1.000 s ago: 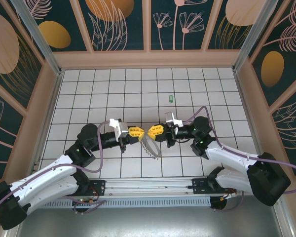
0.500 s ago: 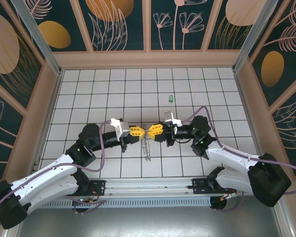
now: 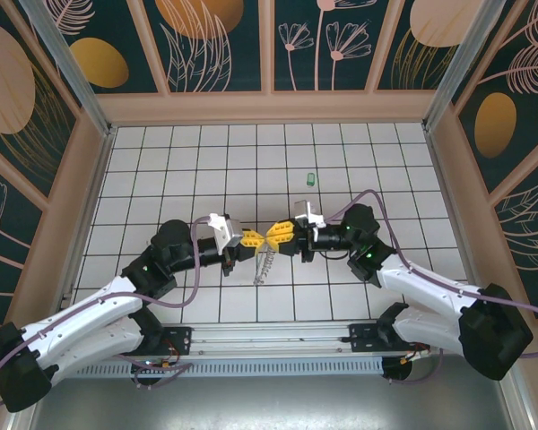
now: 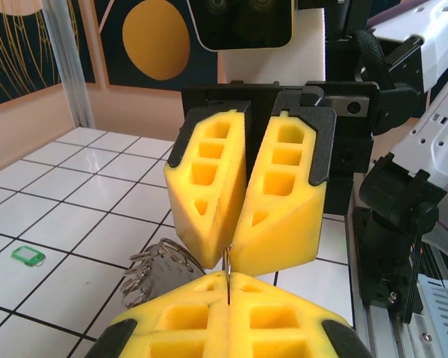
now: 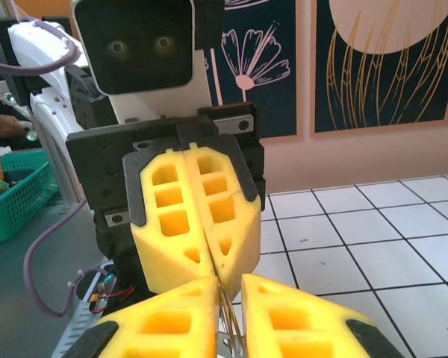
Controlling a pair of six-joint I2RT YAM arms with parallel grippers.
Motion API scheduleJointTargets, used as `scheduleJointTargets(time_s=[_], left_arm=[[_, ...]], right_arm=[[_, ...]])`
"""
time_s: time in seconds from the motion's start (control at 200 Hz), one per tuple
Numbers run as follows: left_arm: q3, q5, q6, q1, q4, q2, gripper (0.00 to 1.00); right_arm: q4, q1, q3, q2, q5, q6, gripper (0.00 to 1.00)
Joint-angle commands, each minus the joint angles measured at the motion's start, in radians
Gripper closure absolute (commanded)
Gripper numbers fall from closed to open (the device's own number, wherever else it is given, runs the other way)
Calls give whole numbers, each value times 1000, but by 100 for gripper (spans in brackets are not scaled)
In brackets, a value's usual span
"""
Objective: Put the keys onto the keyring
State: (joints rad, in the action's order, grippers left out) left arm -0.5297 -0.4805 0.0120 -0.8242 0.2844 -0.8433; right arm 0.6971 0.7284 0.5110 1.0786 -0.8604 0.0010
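Above mid-table, my left gripper [image 3: 261,240] is pinching the light-looking, floppy keyring [image 3: 263,267] by its top while my right gripper [image 3: 272,239] is gaping slightly.

Keyring [image 3: 263,266]: thin silvery-brown coil loop, bumpy edge. Top pinched in fingertips of my left hand [image 3: 262,242], rest dangling below, tilted. Key [image 3: 311,179] tag: tiny, bright green, lying flat on white tiled bench [image 3: 161,161], well apart from keyring, farther out.

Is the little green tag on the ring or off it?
Off. The green tag lies alone on the white tiles, well apart from the dangling keyring.
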Motion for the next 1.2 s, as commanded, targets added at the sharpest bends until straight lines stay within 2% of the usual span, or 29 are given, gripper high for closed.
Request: scheduleJointTargets(time_s=[0.0,0.135,0.305,0.435,0.54,0.691,0.766,0.851,0.916,1.066,1.196], left_arm=[[-39,0,21,-3,18,4,100],[-45,2,26,-3,7,4,100],[-51,1,30,-3,-6,0,100],[-55,-1,30,-4,-9,-6,100],[-59,2,33,-4,-14,-8,100],[-57,12,28,-3,-6,-3,100],[-47,16,18,-4,13,11,100],[-26,14,-2,-4,51,35,87],[-9,13,-18,-4,78,51,82],[17,-7,-56,-4,128,61,79],[27,-30,-75,-3,162,60,76]], right_arm=[[-80,9,38,-25,27,-57,84],[-113,9,40,-36,29,-71,80],[-141,11,47,-37,33,-85,82],[-152,11,54,-34,36,-91,89],[-157,11,55,-35,42,-96,100],[-142,10,48,-41,58,-91,100],[-74,9,23,-53,56,-56,100],[1,9,4,-60,40,-10,100],[78,7,-17,-64,29,37,100],[355,4,-81,-44,4,207,100],[510,3,-115,-15,17,291,100]])
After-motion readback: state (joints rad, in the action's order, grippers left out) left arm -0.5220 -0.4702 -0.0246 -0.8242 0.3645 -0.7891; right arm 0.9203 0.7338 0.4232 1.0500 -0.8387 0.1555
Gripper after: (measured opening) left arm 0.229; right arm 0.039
